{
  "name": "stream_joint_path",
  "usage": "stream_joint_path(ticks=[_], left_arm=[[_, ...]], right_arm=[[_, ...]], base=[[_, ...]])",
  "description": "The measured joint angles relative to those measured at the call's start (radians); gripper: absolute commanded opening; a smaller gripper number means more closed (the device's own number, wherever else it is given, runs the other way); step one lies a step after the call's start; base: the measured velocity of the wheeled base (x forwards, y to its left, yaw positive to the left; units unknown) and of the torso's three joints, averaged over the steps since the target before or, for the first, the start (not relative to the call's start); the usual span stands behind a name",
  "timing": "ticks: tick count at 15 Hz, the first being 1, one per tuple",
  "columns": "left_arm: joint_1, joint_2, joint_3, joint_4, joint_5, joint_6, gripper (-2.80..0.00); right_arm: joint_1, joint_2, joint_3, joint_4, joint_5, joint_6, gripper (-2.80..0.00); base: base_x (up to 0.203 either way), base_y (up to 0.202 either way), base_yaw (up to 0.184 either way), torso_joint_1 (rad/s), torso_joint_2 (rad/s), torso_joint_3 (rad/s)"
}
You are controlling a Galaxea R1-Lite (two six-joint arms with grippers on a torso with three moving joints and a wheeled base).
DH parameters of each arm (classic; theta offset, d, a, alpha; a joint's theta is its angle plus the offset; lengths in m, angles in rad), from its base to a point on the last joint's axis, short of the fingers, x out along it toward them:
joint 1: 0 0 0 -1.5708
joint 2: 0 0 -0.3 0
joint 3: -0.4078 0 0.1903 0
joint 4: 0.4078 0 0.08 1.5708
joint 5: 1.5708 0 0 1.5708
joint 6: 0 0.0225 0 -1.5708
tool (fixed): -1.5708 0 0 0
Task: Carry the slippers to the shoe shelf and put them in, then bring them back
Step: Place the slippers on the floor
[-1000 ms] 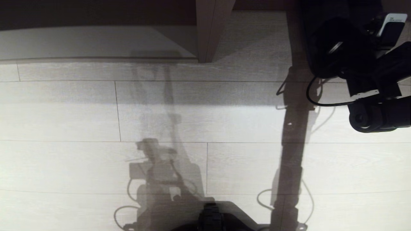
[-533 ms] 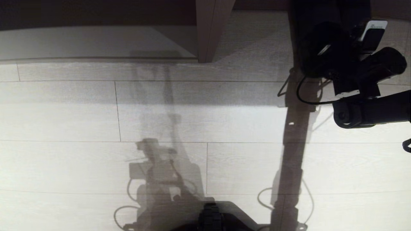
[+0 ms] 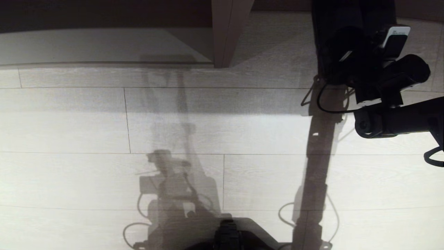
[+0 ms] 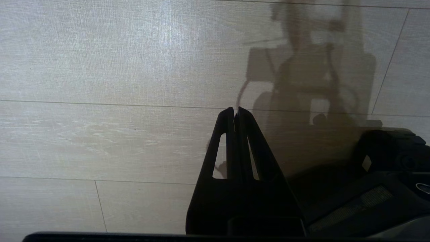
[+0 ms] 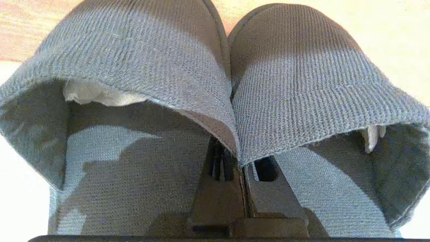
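Two dark grey fabric slippers lie side by side with their toes pointing away, filling the right wrist view. My right gripper is shut on their touching inner edges, and its fingertips are hidden under the fabric. In the head view the slippers are a dark mass at the top right, resting on the floor at my right gripper. The shoe shelf lies at the top left, with its light bottom plank and a slanted divider panel. Well above the floor, my left gripper is shut and holds nothing.
Pale wood-plank floor fills most of the head view, crossed by my own shadows. My base shows at the bottom edge. A black cable loops below the right wrist. The slippers rest to the right of the divider panel.
My right arm has swung left in the head view and taken the slippers with it. The left arm, the shelf and the floor have kept still.
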Motion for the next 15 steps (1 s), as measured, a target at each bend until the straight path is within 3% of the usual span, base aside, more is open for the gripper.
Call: stream_joint_path(ticks=[7,8,15], left_arm=[[0.000,0.000,0.000,0.000,0.000,0.000,-2.80],[0.000,0.000,0.000,0.000,0.000,0.000,-2.80],[0.000,0.000,0.000,0.000,0.001,0.000,-2.80]], right_arm=[[-0.001,0.005,-0.001,0.007,0.000,-0.002,-2.80],[-0.001,0.005,-0.001,0.007,0.000,-0.002,0.00],[-0.002,0.005,0.002,0.010,0.000,0.000,0.00]], base=[[0.000,0.000,0.000,0.000,0.00,0.000],[0.000,0.000,0.000,0.000,0.00,0.000],[0.000,0.000,0.000,0.000,0.00,0.000]])
